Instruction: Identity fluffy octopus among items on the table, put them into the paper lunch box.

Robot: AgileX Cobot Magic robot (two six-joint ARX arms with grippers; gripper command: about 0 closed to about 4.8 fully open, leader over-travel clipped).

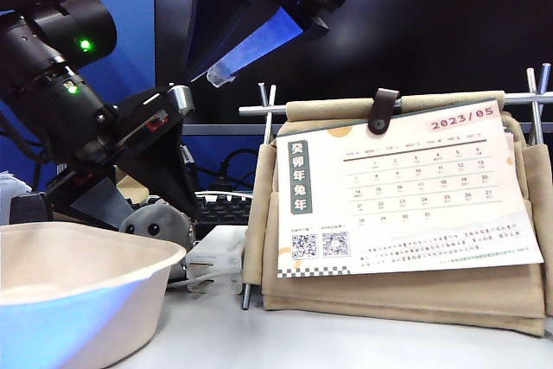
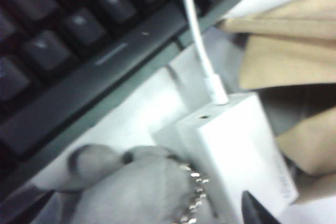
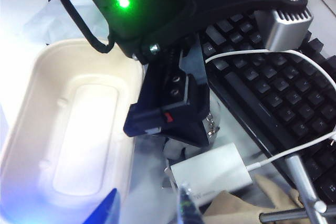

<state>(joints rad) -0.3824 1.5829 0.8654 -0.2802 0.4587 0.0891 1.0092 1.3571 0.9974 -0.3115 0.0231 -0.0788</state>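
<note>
Nearest stood one lunch box (image 1: 82, 287), cream, empty, cut off by the frame's edge. Just behind its rim sat one octopus (image 1: 155, 222): grey plush, two black dot eyes, ball chain, half hidden under the left gripper (image 1: 173, 187), whose fingers stood spread wide, grasping nothing. One white adapter (image 1: 220, 252) lay beside the octopus. Farther off hung the right gripper (image 1: 220, 75), fingers parted, empty. Behind were one keyboard (image 1: 225, 209), one calendar (image 1: 402, 192) and one pouch (image 1: 406, 295).

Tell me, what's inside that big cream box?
Nothing that shows: from above, the paper lunch box has a bare floor. The fluffy octopus sits outside it on the table, under the open left gripper. The near corner is out of frame.
</note>
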